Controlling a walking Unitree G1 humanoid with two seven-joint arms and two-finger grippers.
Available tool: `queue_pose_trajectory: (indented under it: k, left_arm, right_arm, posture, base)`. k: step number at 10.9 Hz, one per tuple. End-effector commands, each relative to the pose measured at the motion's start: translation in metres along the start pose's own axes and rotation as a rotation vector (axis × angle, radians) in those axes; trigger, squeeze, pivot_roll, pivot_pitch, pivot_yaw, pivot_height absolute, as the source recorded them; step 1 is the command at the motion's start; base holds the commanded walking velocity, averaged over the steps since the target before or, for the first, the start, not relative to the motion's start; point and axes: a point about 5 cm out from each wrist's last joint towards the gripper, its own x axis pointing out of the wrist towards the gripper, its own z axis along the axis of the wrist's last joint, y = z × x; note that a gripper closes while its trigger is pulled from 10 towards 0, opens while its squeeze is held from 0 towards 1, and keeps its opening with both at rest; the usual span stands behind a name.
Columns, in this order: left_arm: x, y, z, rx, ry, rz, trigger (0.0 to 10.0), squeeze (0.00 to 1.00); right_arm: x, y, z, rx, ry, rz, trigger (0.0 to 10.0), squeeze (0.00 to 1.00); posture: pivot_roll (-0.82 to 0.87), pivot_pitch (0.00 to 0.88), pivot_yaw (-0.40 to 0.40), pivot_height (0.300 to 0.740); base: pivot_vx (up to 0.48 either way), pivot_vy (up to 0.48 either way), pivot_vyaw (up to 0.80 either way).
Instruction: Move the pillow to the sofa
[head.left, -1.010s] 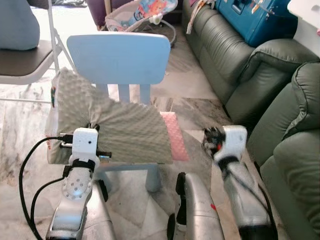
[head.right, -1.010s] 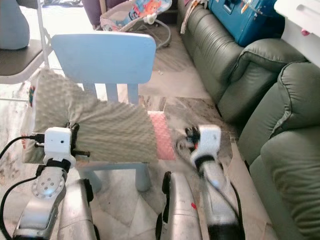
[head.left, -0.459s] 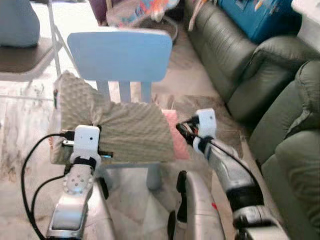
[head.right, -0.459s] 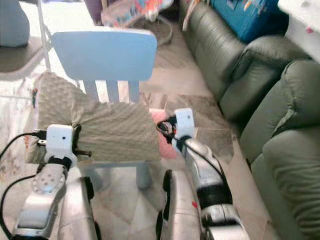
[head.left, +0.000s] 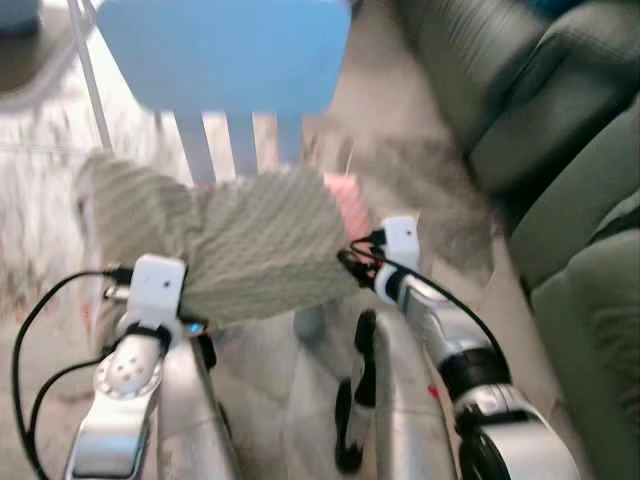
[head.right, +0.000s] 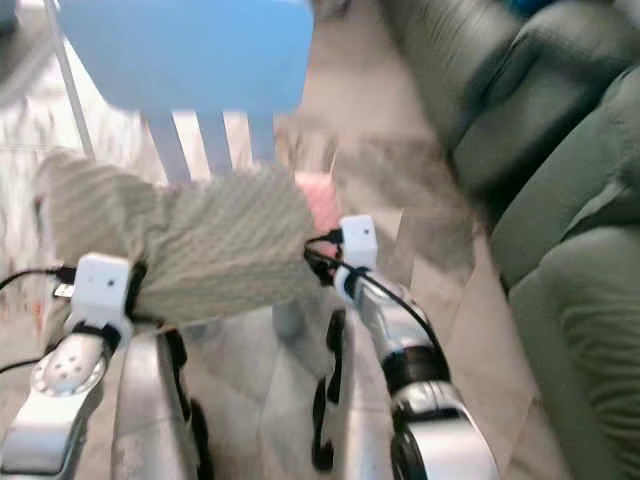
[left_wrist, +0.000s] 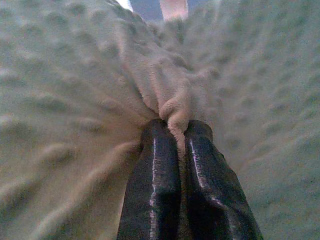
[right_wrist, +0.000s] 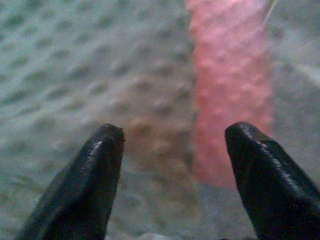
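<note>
Your grey dotted pillow (head.left: 240, 240) lies draped over the seat of the blue chair (head.left: 225, 55). Your left claw (left_wrist: 180, 131) pinches a fold on its upper face, away from the edge; your right claw (right_wrist: 172, 145) hovers spread wide at its pink-trimmed end, nearest the green sofa (head.left: 560, 110).

Head views motion-blurred, blue chair (head.left: 225, 50) top cropped

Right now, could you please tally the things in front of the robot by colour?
Light blue: 1, the chair
Grey-green: 1, the pillow
Pink: 1, the pillow's edge strip
Dark green: 1, the sofa
Total: 4
</note>
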Motion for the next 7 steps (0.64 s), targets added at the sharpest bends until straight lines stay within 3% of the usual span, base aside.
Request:
queue_pose_trajectory:
  k: [1,3,5,6,7]
  left_arm:
    - [-0.004,-0.003,0.005,0.001,-0.009,-0.031,10.0,0.0]
    - [-0.008,-0.001,0.013,-0.006,0.004,-0.032,10.0,0.0]
    - [-0.011,0.001,0.015,-0.01,0.013,-0.026,10.0,0.0]
    - [-0.014,0.001,0.014,-0.012,0.025,-0.024,10.0,0.0]
    - [-0.017,0.001,0.013,-0.015,0.036,-0.024,10.0,0.0]
  right_arm:
    - [0.001,-0.001,-0.003,-0.001,0.007,0.002,10.0,1.0]
    - [0.012,0.007,0.014,-0.061,-0.026,0.034,10.0,1.0]
    - [0.019,0.016,0.014,-0.134,-0.018,0.065,10.0,1.0]
    - [0.022,0.02,0.009,-0.105,-0.004,0.076,10.0,0.0]
    - [0.026,0.03,0.006,0.017,-0.023,0.105,10.0,0.0]
  posture:
    - [0.01,0.38,-0.066,0.525]
    - [0.03,0.414,-0.072,0.525]
    - [0.04,0.426,-0.077,0.525]
    - [0.06,0.431,-0.077,0.525]
    - [0.07,0.433,-0.079,0.525]
  base:
    - [0.0,0.0,0.0]
    - [0.0,0.0,0.0]
    - [0.0,0.0,0.0]
    - [0.0,0.0,0.0]
    - [0.0,0.0,0.0]
